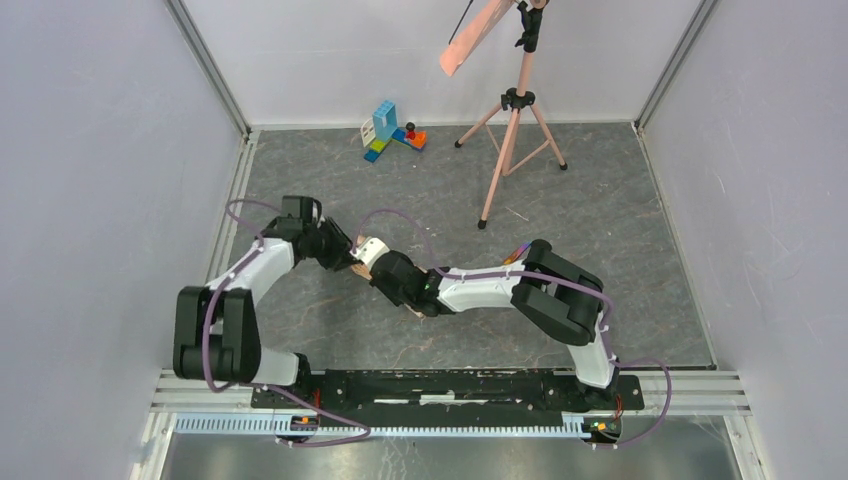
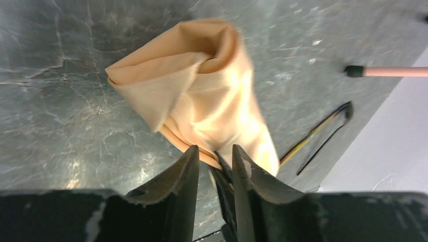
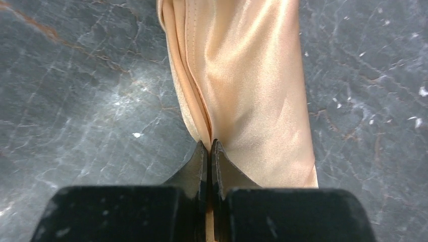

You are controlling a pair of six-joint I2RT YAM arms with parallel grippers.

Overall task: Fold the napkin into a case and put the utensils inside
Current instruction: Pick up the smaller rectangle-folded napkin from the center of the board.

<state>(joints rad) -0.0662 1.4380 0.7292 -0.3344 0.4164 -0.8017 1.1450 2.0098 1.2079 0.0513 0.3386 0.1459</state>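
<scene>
The peach-tan napkin [image 2: 202, 85] is bunched into a long folded roll on the grey table, and its folds [image 3: 247, 75] run away from me in the right wrist view. My right gripper [image 3: 209, 143] is shut on the napkin's near edge, with a sliver of cloth showing between the jaws. My left gripper [image 2: 215, 151] stands open at the roll's other end, jaws parted, tips at the cloth. From above, both grippers meet [image 1: 355, 258] and hide most of the napkin. The utensils lie beside the roll: a purple-gold one [image 2: 308, 138] and a thin black one [image 2: 320, 148].
A pink tripod [image 1: 510, 130] carrying a salmon strip [image 1: 475, 35] stands at the back right, and one of its feet [image 2: 388, 71] shows near the utensils. Coloured toy blocks [image 1: 390, 130] sit by the back wall. White walls enclose the table.
</scene>
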